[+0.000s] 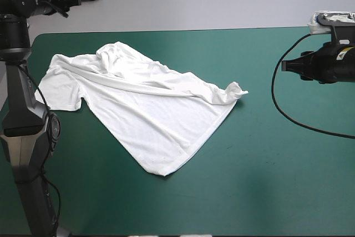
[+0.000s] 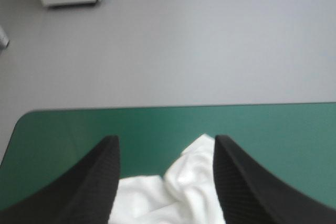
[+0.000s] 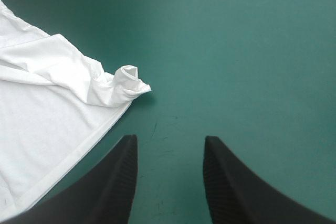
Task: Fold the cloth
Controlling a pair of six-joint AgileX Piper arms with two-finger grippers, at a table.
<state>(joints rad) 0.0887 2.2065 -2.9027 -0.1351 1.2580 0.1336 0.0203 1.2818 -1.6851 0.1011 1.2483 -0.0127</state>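
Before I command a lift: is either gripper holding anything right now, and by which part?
Nothing is held. The left gripper and right gripper are both open, clear of the T-shirt, which lies on the teal-green cover.

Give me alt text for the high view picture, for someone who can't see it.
A white T-shirt lies spread but wrinkled on the teal-green table, its right corner twisted into a curl. The left gripper and right gripper hang clear of it at either side, holding nothing.

Bright, even light falls throughout, and the T-shirt casts only faint, soft shadows.
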